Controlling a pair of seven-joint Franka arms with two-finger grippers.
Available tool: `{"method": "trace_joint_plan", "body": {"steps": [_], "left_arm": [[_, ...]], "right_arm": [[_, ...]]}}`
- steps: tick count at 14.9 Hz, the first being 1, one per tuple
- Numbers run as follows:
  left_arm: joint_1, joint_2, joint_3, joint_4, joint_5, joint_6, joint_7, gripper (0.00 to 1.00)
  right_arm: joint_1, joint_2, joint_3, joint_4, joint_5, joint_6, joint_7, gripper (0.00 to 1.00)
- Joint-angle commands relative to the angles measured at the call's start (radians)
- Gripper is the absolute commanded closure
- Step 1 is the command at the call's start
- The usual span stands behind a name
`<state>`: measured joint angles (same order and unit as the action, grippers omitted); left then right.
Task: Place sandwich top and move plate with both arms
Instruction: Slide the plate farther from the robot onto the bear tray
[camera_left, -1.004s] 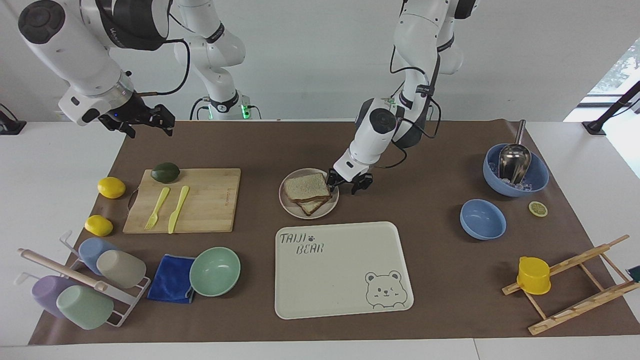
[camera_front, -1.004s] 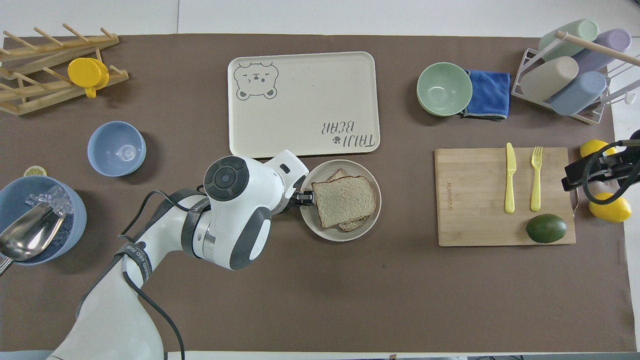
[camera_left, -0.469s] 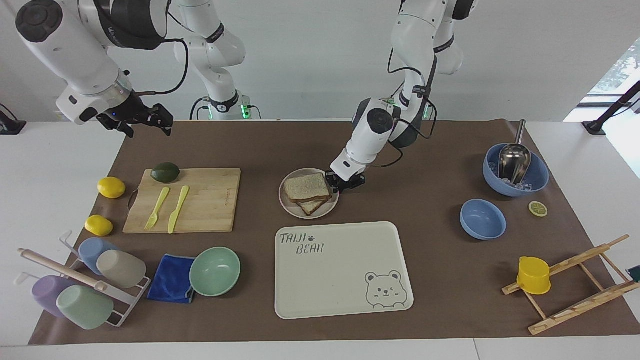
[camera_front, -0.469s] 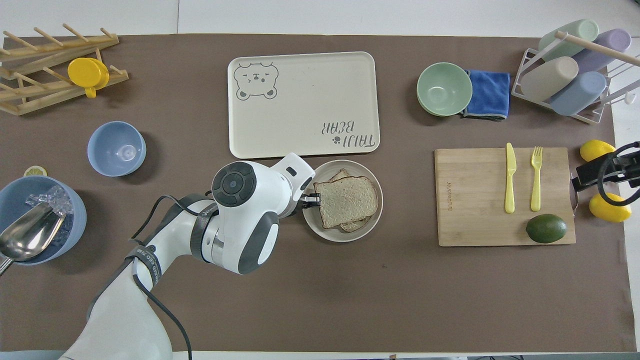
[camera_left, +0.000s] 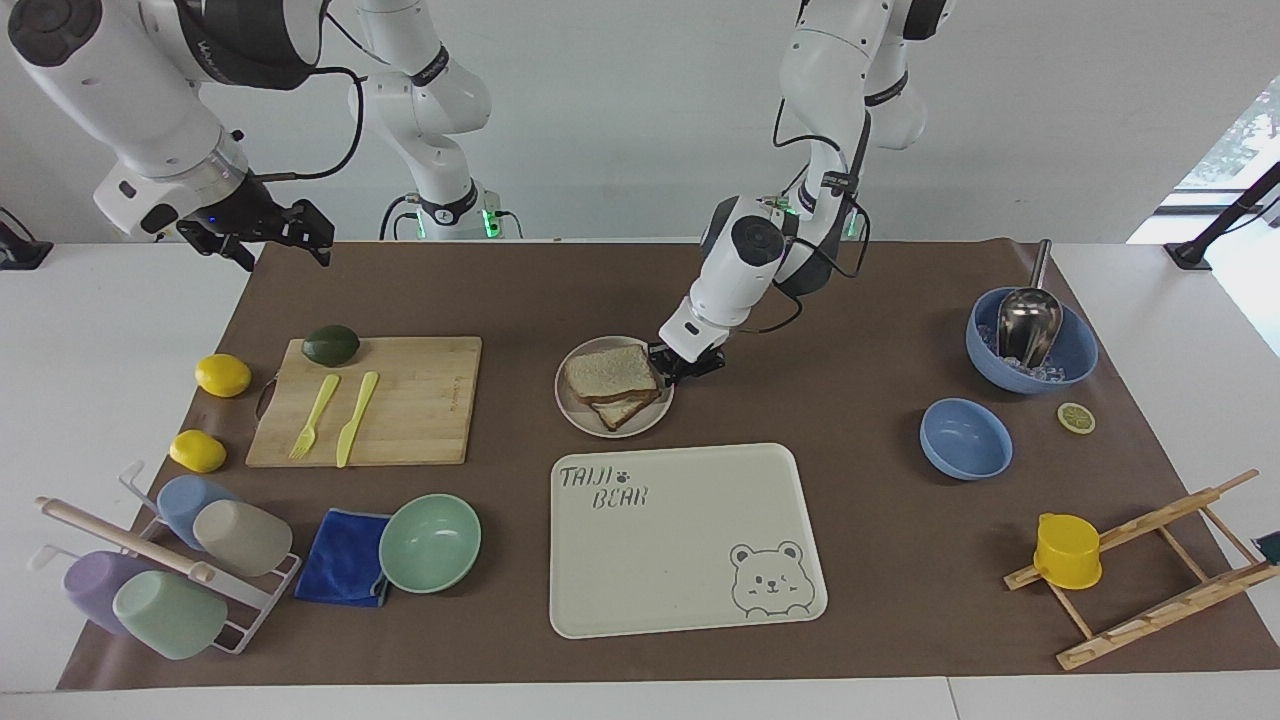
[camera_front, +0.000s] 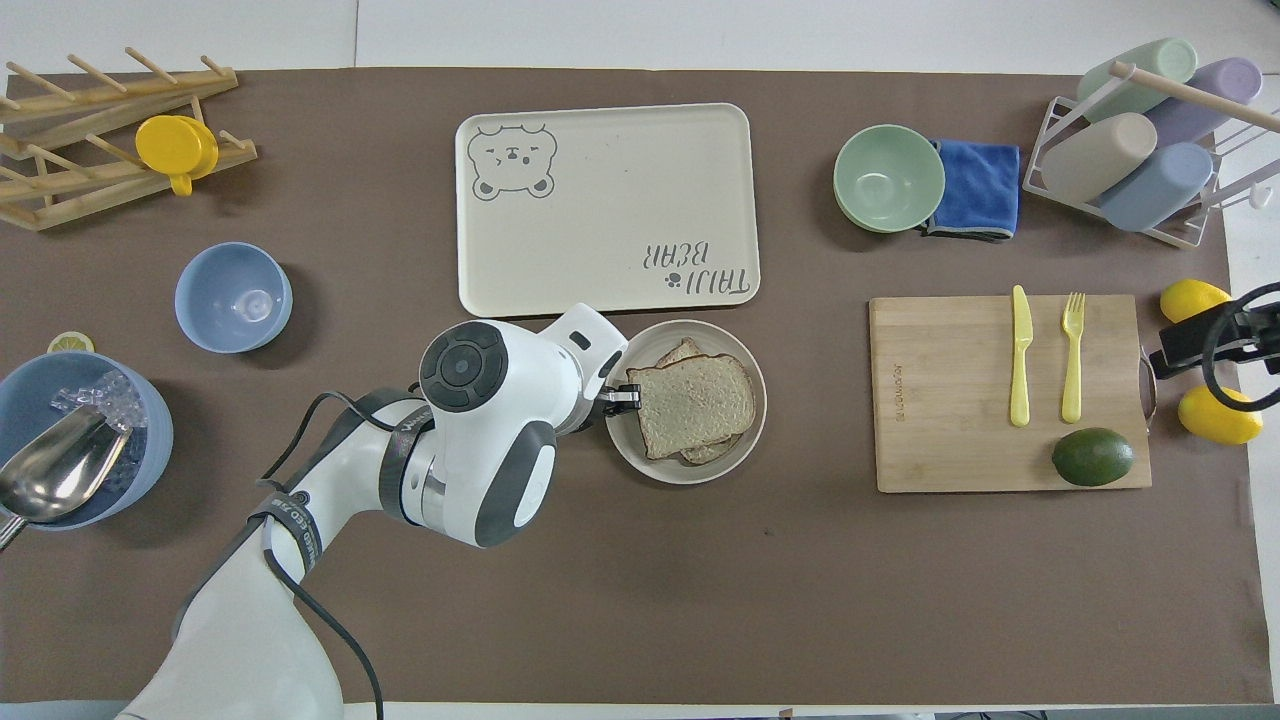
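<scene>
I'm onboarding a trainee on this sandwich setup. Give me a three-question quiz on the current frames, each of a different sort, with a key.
1. True or false: the squarish pale wholemeal bread slice lies on the small round beige-grey plate.
2. Which gripper is at the plate's rim? A) left gripper B) right gripper
3. Fill in: the dark green avocado rests on the ____.

Key:
1. True; it tops another slice.
2. A; the right gripper hangs over the table's edge at the right arm's end.
3. Rectangular bamboo cutting board, beside a yellow plastic fork and knife.
</scene>
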<state>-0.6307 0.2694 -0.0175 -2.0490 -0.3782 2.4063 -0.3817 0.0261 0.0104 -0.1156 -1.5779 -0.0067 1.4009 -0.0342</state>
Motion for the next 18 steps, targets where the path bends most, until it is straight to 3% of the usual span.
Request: {"method": "trace_joint_plan", "body": {"steps": [1,7,10,14,18], "left_arm": [[0.075,-0.013,0.007,0.126,-0.01,-0.18,-0.008,1.0],[0.233,0.123,0.007,0.467,-0.008,-0.392,-0.013,1.0],[0.261,0.264,0.01,0.649,-0.007,-0.441,-0.019,1.0],[0.261,0.362,0.016,0.708,-0.004,-0.365,-0.022,1.0],[0.252,0.393,0.016,0.698,0.001,-0.244,-0.023,1.0]], "right_arm": [[-0.008,0.003,0.007,0.01,0.011,0.035,0.026,0.0],[-0.011,-0.007,0.005,-0.014,0.011,0.032,0.025,0.0],[-0.011,-0.007,0.005,-0.014,0.011,0.032,0.026,0.0],[-0.011,-0.007,0.005,-0.014,0.011,0.032,0.026,0.0],[-0.011,-0.007,0.005,-0.014,0.011,0.032,0.026,0.0]]}}
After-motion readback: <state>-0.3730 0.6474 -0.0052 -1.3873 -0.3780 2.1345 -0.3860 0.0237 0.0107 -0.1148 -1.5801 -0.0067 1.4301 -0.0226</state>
